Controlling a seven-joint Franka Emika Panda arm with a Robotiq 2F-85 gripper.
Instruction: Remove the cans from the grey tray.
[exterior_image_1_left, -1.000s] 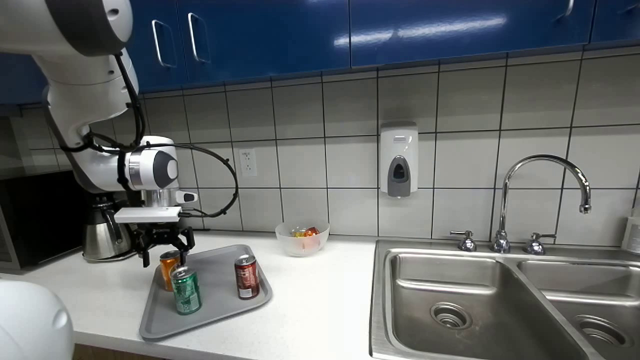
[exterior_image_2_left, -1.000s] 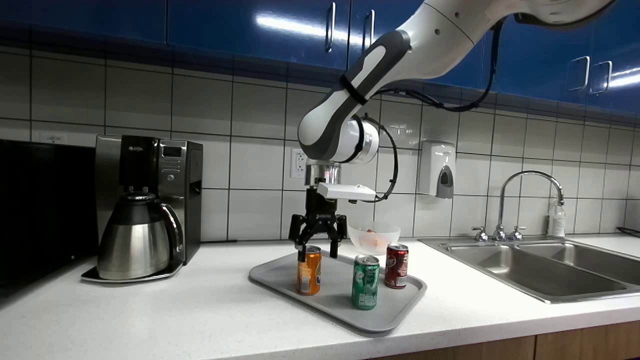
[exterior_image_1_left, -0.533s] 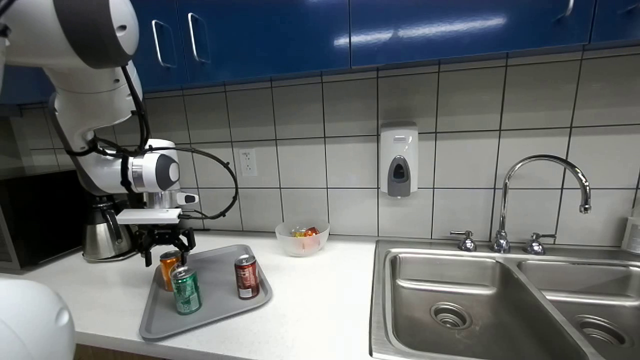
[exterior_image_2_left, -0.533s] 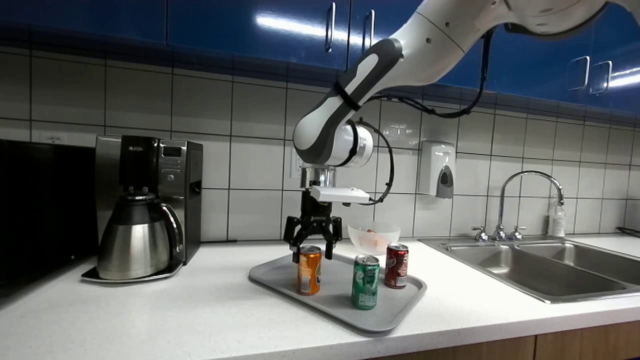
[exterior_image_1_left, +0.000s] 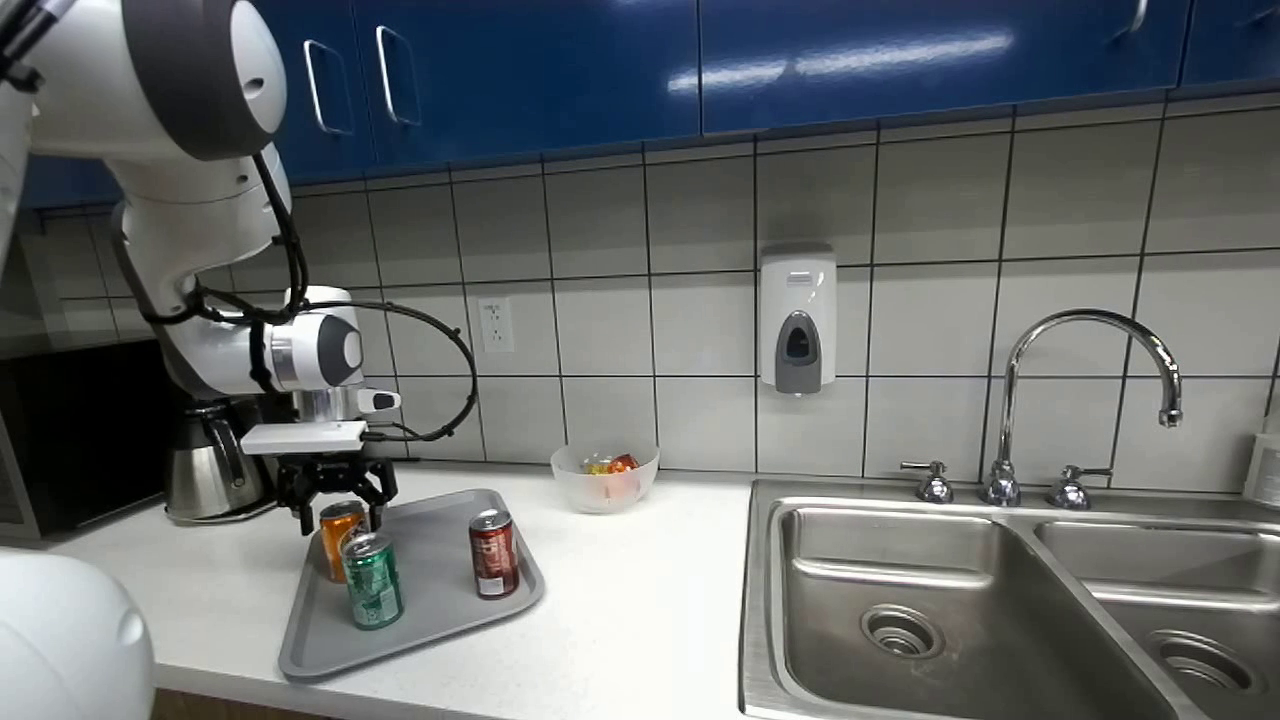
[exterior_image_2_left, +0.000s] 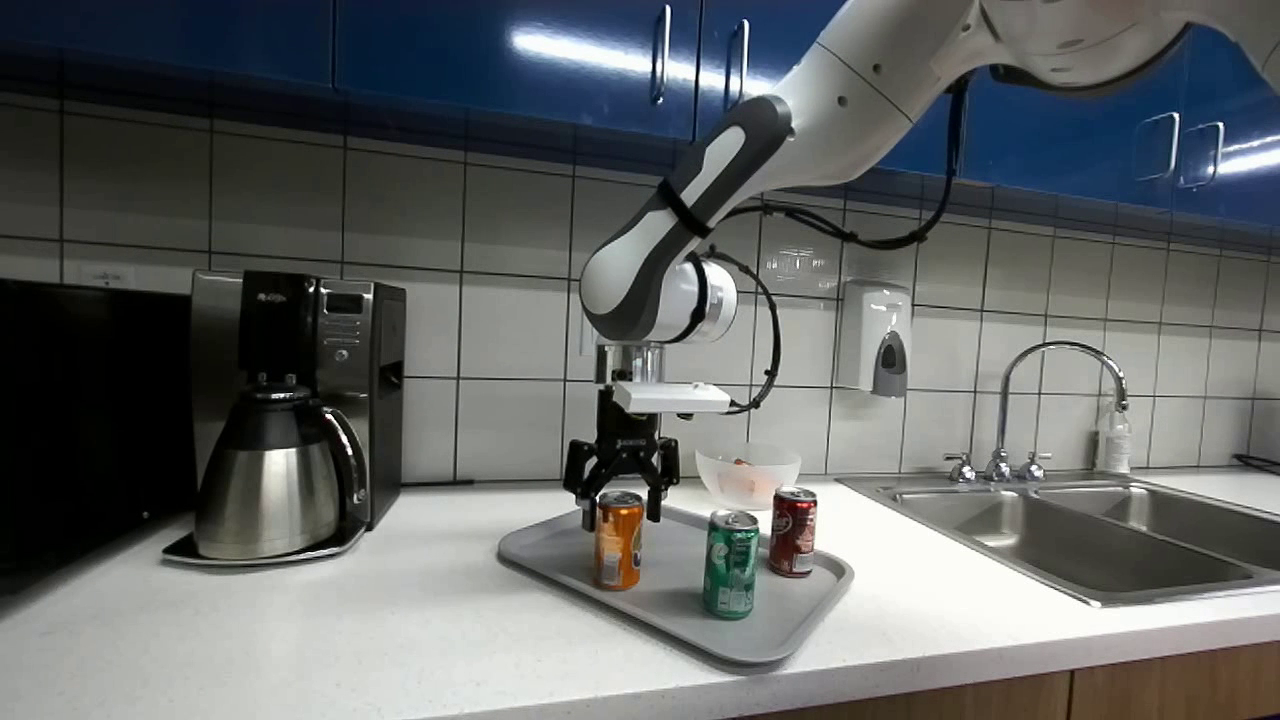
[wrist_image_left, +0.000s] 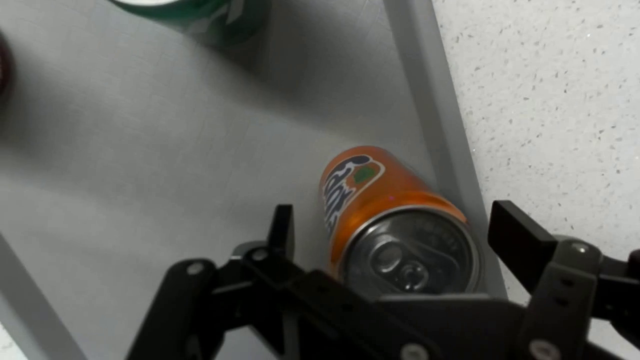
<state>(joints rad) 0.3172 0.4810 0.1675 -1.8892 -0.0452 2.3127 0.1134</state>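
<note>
The orange can (exterior_image_1_left: 333, 556) stands upright on the grey tray (exterior_image_1_left: 440, 540), and so do the green can (exterior_image_1_left: 373, 588) and the red can (exterior_image_1_left: 494, 556). All three also show in an exterior view: orange can (exterior_image_2_left: 618, 552), green can (exterior_image_2_left: 730, 572), red can (exterior_image_2_left: 793, 536). My gripper (exterior_image_2_left: 621, 520) points down over the orange can and is open. In the wrist view, its fingers (wrist_image_left: 393, 220) stand on either side of the orange can's silvery top (wrist_image_left: 410, 255), with gaps on both sides. The green can (wrist_image_left: 220, 25) and red can (wrist_image_left: 4, 65) are partly cut off there.
A frosted bowl (exterior_image_1_left: 604, 490) with reddish contents stands behind the tray by the tiled wall. A coffee maker with a steel carafe (exterior_image_2_left: 270, 490) stands beside the tray. The steel sink (exterior_image_1_left: 900, 570) with its faucet (exterior_image_1_left: 1010, 400) is set into the white counter (exterior_image_2_left: 420, 600).
My gripper has come down a little and shifted slightly, leftwards in an exterior view, so its fingers now straddle the orange can's top. The cans and tray have not moved.
</note>
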